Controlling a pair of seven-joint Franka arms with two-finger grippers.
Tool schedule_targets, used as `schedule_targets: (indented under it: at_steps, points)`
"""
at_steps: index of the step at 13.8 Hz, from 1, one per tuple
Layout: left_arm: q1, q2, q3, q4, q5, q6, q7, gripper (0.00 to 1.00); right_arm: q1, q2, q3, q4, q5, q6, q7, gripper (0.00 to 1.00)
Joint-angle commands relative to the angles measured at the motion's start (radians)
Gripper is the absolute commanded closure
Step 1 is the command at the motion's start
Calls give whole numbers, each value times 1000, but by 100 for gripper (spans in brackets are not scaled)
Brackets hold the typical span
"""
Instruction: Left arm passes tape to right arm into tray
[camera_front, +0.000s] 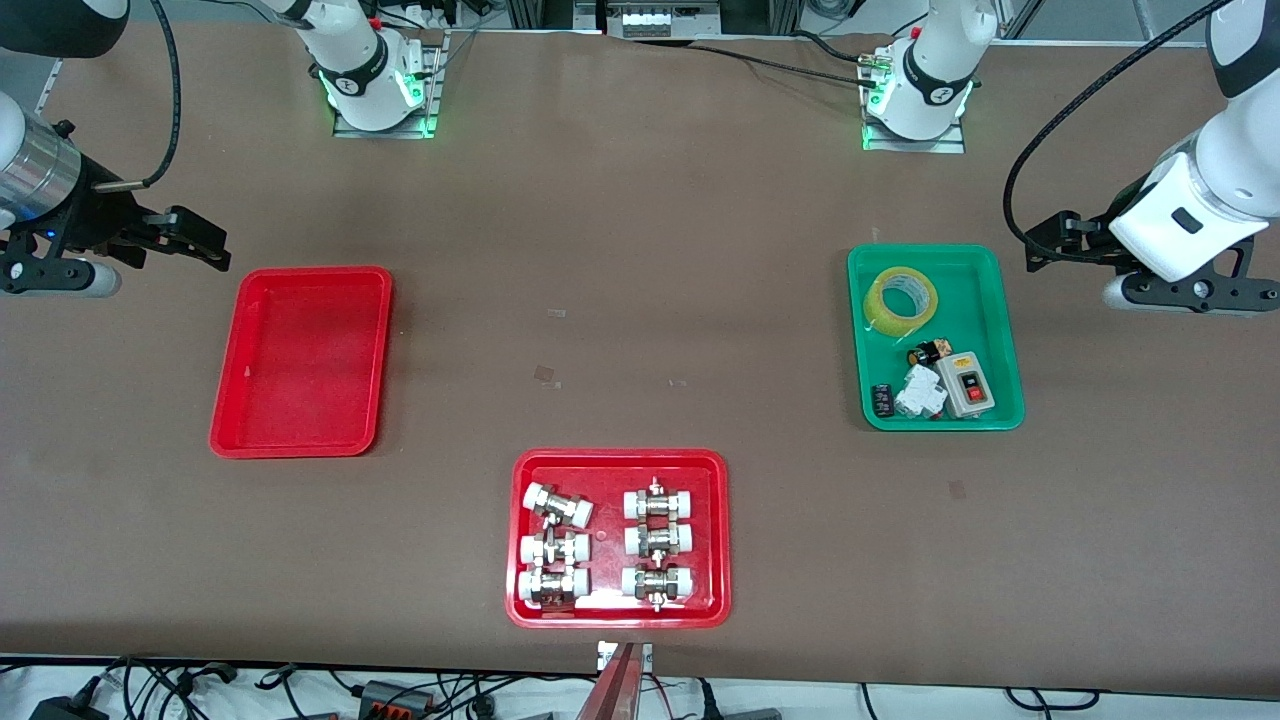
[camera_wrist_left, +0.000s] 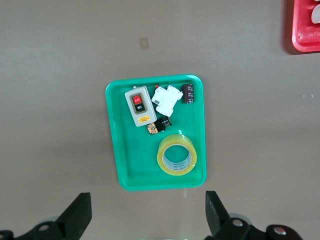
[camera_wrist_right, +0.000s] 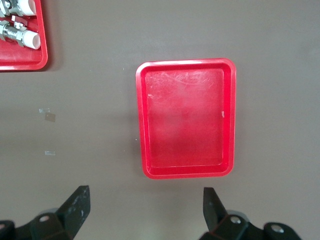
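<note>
The right tool (camera_front: 195, 240) hangs released over the bare tabletop (camera_front: 620, 280) beside the empty red tray (camera_front: 300, 360), probably waiting to receive. The tape (camera_front: 901, 297) lies flat in the green tray (camera_front: 1003, 330) beside a switch box (camera_wrist_left: 138, 106). The left tool (camera_wrist_left: 147, 212) hovers released just beside this tray; its wrist view shows the spread fingers (camera_wrist_left: 77, 212), also visible from the front.

Table (camera_front: 640, 250): matt brown sheet, smooth. Tray (camera_front: 300, 362): glossy red plastic, faint scuffs. Tape (camera_front: 901, 298): translucent yellow film, shiny. Green tray (camera_front: 1000, 330): glossy plastic. Fittings (camera_front: 658, 542): bright metal, white plastic caps. Right arm (camera_front: 35, 175): polished silver wrist cylinder
</note>
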Motion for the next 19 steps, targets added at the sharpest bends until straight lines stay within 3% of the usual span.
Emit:
schedule_targets:
  at_steps: [1, 4, 11, 15, 19]
  points:
    - [5, 15, -4, 30, -13, -8, 5, 0, 15, 6, -2, 18, 14, -17, 12, 0]
    - [5, 15, -4, 30, -13, -7, 5, 0, 29, 11, -2, 69, -14, -22, 2, 0]
    - [-6, 28, -4, -4, -19, 47, 7, 0, 29, 11, -2, 69, -11, -22, 5, 0]
    - [-24, 93, -4, -148, -18, 151, 5, 0, 27, 11, -2, 69, -11, -24, 8, 0]
    - [-16, 102, -2, -424, -15, 345, 4, 0, 24, 11, -3, 69, -11, -22, 8, 0]
